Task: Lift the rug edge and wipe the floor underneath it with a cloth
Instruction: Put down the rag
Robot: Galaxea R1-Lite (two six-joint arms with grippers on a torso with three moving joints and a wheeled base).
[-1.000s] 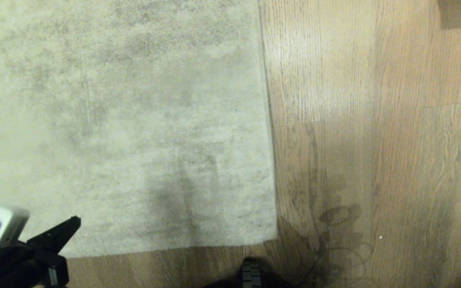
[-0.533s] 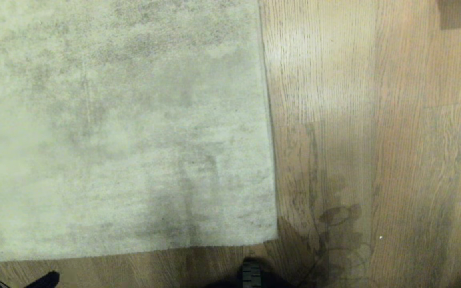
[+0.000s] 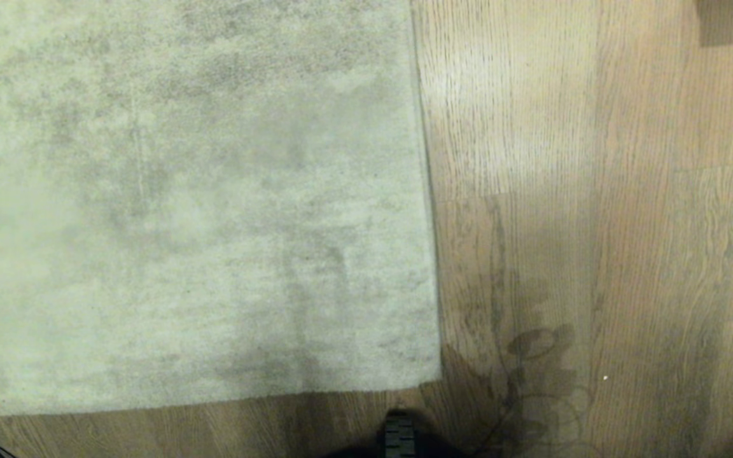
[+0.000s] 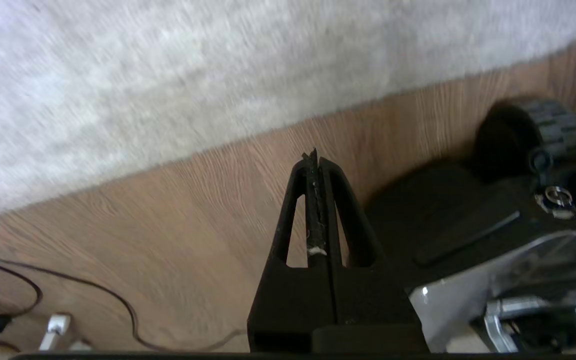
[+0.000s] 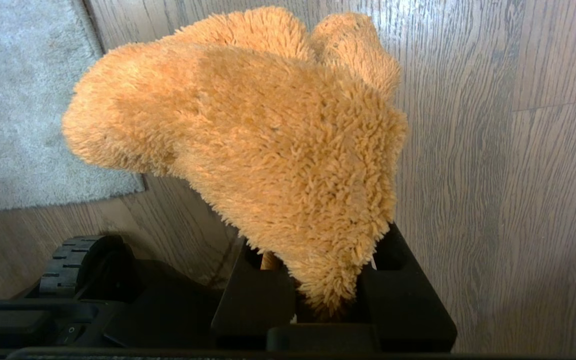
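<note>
In the head view you are looking down on the rug (image 3: 195, 203), which is lying flat on the floor (image 3: 595, 222); the rug edge (image 3: 429, 210) is running up the middle of the picture, with a second hem along the near side. Neither arm is showing here, and only a sliver of orange is peeking in at the lower right corner.

In the left wrist view your left claw (image 4: 315, 156) is hanging clenched and empty above bare planks, near the rug's hem, with the robot's base (image 4: 493, 220) beside it and a thin black cable (image 4: 88, 290) trailing on the floor.

In the right wrist view your right claw (image 5: 325, 280) is grasping the cloth (image 5: 268, 135), which is bulging out fluffy over the floor, partly overlapping the rug's corner.
</note>
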